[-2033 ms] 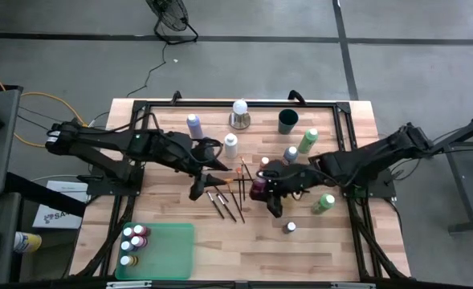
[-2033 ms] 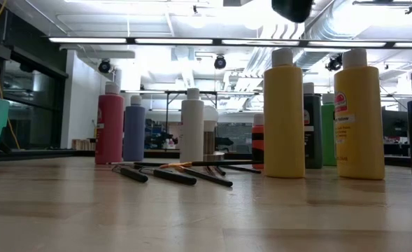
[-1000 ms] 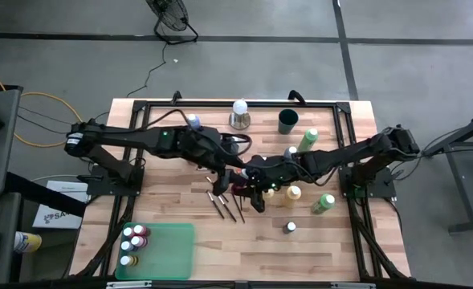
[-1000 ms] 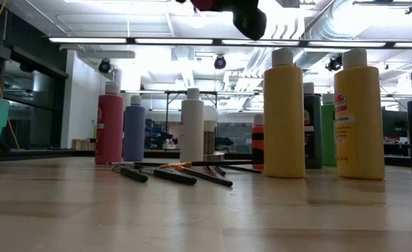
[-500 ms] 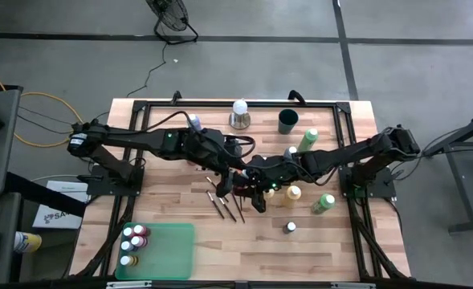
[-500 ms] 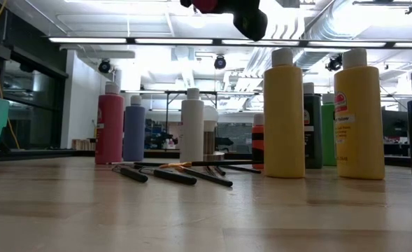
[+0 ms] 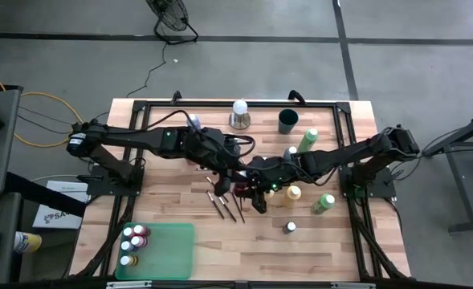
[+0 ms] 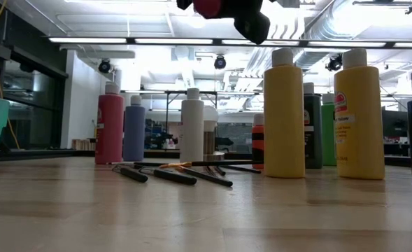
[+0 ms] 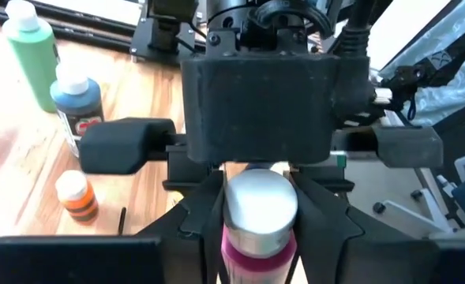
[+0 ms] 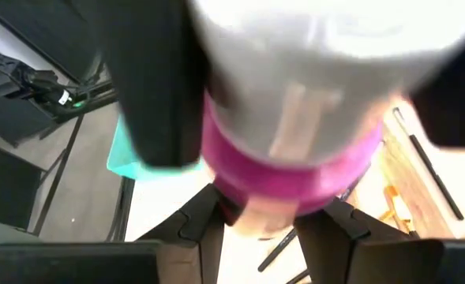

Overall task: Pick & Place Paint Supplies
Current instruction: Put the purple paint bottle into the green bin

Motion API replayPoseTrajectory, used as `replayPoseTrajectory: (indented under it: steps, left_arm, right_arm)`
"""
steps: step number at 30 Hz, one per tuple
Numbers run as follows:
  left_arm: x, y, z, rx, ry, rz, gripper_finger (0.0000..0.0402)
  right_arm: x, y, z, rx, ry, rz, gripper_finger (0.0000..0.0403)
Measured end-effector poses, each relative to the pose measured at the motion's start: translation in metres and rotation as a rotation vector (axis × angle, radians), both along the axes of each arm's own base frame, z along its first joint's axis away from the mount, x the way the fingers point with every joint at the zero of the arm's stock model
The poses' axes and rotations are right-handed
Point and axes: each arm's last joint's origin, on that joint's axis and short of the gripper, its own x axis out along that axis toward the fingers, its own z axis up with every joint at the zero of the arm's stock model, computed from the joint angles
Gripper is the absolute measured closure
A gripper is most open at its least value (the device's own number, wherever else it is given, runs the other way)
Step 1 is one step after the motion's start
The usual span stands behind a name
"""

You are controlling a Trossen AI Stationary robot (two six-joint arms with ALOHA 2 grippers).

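One pink bottle (image 9: 257, 229) lengthwise between tools

Pink bottle (image 9: 257, 251), silver-white cap; teal tray (image 7: 170, 250); dark green cup (image 7: 288, 121)

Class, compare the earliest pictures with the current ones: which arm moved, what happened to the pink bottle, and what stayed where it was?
The left gripper swung in from beside the brushes to the table's middle and is closing around the pink paint bottle with a pale cap. The right gripper shifted slightly left, bringing that bottle along, and holds it by the other end. The thin dark-handled brushes and the teal plastic tray stayed put.
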Motion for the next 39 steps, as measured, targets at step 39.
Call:
replayPoseTrajectory:
  steps: [39]
  left_arm:
    - [-0.031, -0.001, 0.007, -0.031, 0.115, -0.089, 0.0162]
  right_arm:
    - [-0.002, 0.001, -0.002, 0.063, 0.039, 0.024, 0.0284]
